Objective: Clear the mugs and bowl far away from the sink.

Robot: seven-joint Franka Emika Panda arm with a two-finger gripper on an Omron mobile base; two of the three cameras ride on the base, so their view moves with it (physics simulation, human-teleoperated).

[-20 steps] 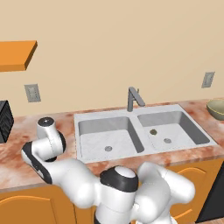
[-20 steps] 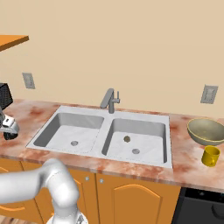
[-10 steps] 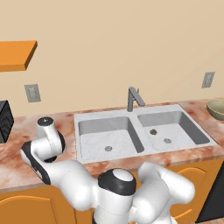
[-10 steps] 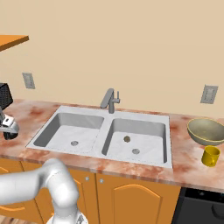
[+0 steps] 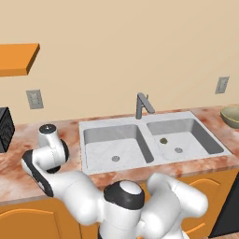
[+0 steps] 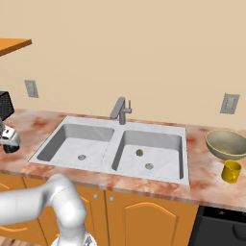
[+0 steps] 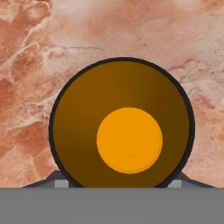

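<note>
Seen from straight above in the hand view, a black mug [image 7: 121, 134] with an orange inside stands on the reddish marble counter. My gripper [image 7: 118, 183] straddles it, one fingertip [image 7: 60, 182] against each side of its wall. The hand [image 5: 49, 140] hangs over the counter left of the sink [image 5: 149, 140], at the far left edge [image 6: 8, 139] in the right base view. Right of the sink [image 6: 115, 144] sit the olive bowl [image 6: 226, 143] and a yellow mug [image 6: 231, 171] in front of it. The bowl [image 5: 230, 115] also shows at the right edge of the left base view.
A grey faucet [image 5: 144, 105] rises behind the sink's divider. A small olive object [image 5: 163, 140] lies in the right basin. A black appliance [image 5: 3, 128] stands at the counter's far left under an orange shelf [image 5: 16, 58]. A dark appliance [image 6: 226, 226] sits below the counter's right end.
The arm and hand stay in the same place over the left counter. The jaws have come in onto the mug. The bowl and the yellow mug have not moved.
</note>
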